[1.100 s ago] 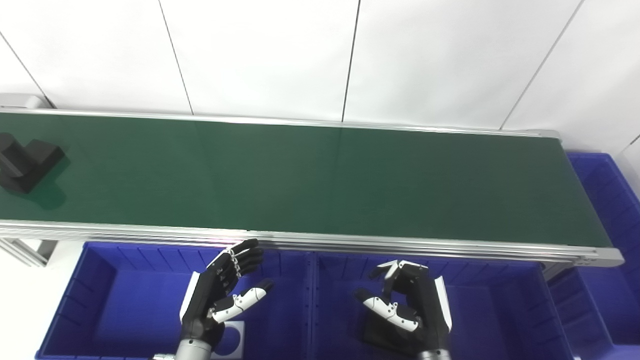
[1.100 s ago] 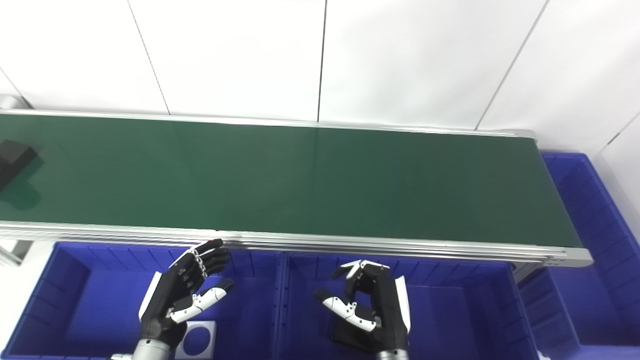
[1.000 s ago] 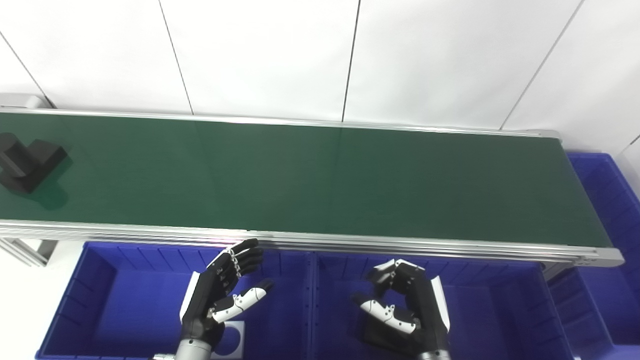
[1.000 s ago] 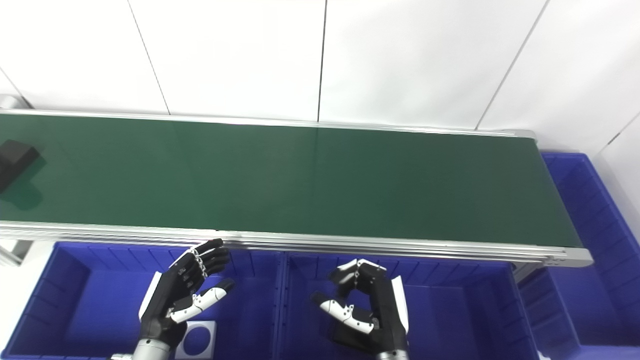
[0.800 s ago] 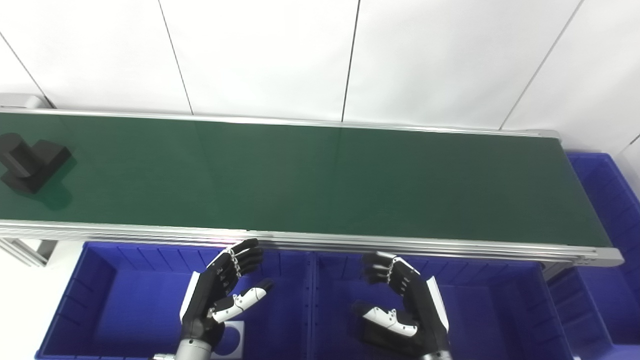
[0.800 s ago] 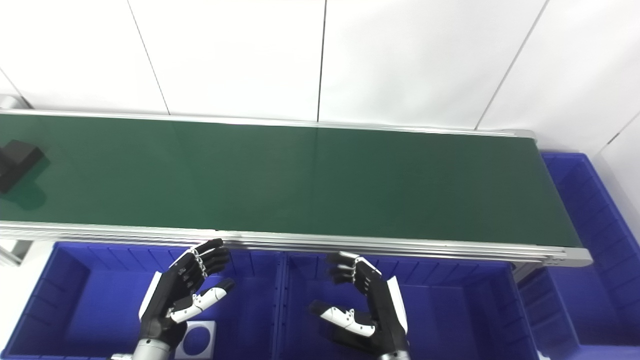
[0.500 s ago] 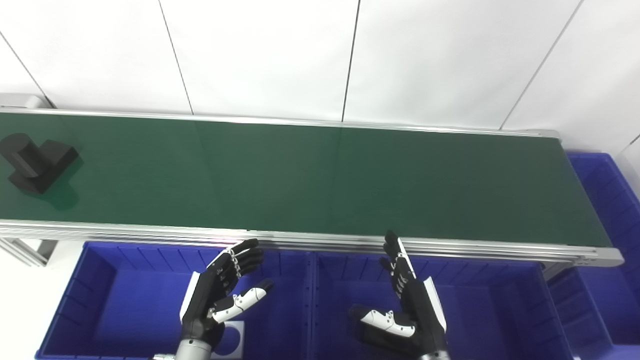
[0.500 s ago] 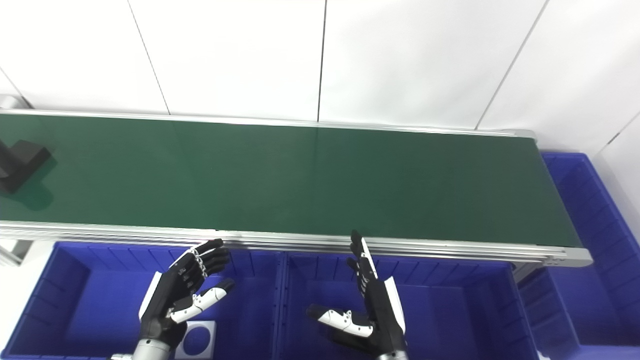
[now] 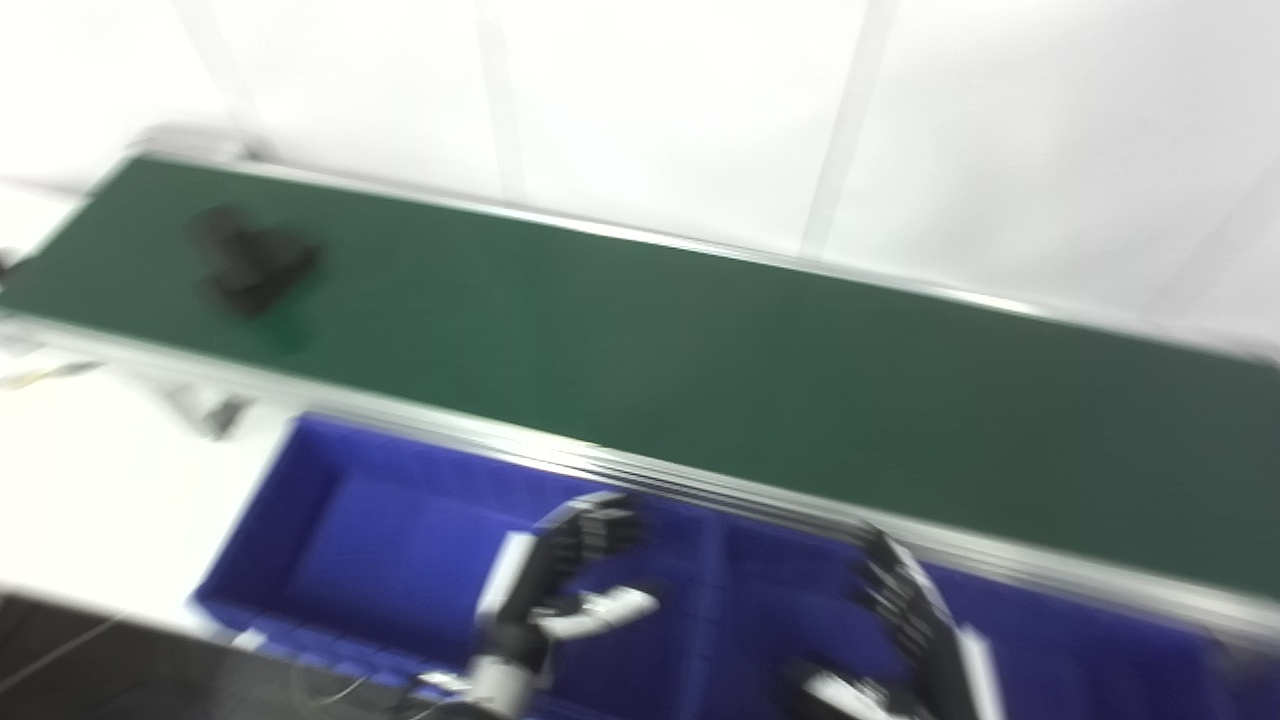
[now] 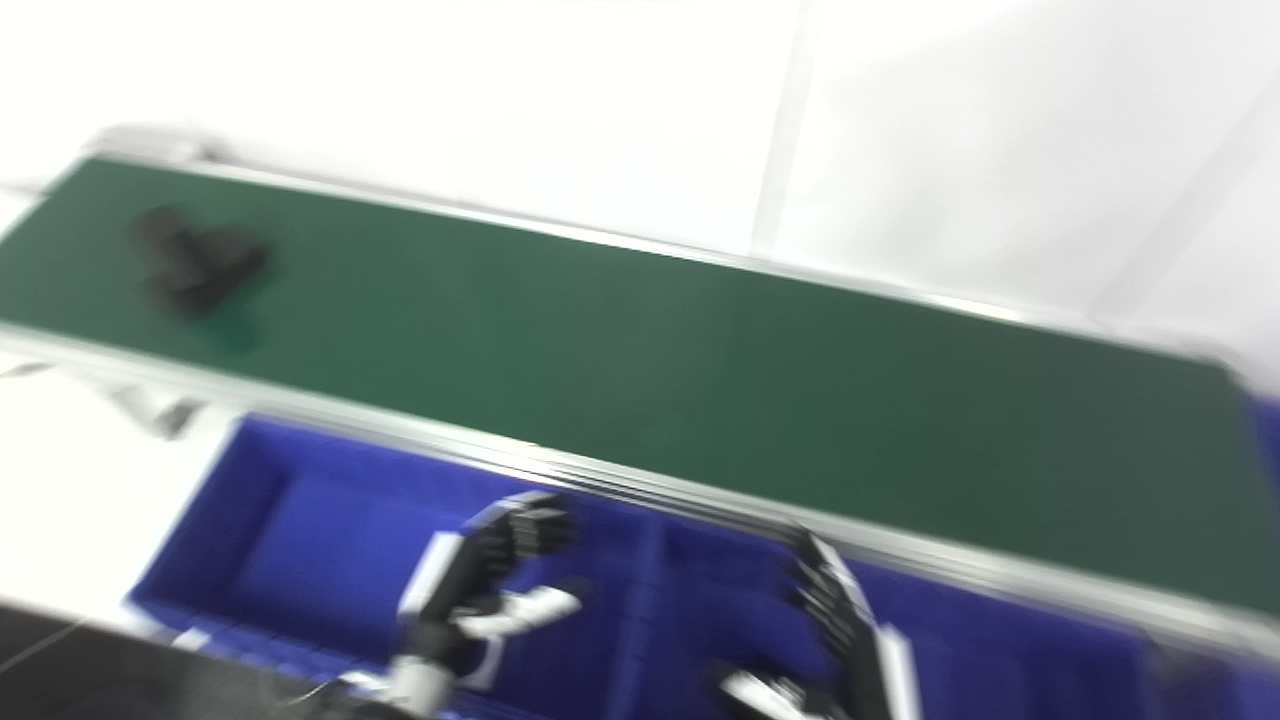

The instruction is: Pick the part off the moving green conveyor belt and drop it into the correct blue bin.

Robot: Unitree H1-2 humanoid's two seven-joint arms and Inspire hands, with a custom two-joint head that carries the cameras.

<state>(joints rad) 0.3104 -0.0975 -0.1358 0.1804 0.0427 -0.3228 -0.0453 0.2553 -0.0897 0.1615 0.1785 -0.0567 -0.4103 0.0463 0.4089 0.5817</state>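
A black part (image 9: 250, 265) with a round stub and a block end lies on the green conveyor belt (image 9: 700, 350) near its far left end; it also shows in the right eye view (image 10: 195, 265). My left hand (image 9: 560, 590) is open and empty over the left blue bin (image 9: 400, 540). My right hand (image 9: 915, 640) is open and empty, fingers stretched up, over the middle blue bin (image 10: 1000, 640). Both hands are well right of the part and below the belt's near rail. The picture is blurred.
The belt's silver near rail (image 9: 700, 485) runs between the bins and the belt. A white wall (image 9: 700, 100) stands behind the belt. A white table (image 9: 100, 470) and a dark strip (image 9: 100, 660) lie left of the bins.
The whole picture has swung left and tilted, so the camera moved. The part has ridden right along the belt. My right hand has opened from curled to stretched fingers.
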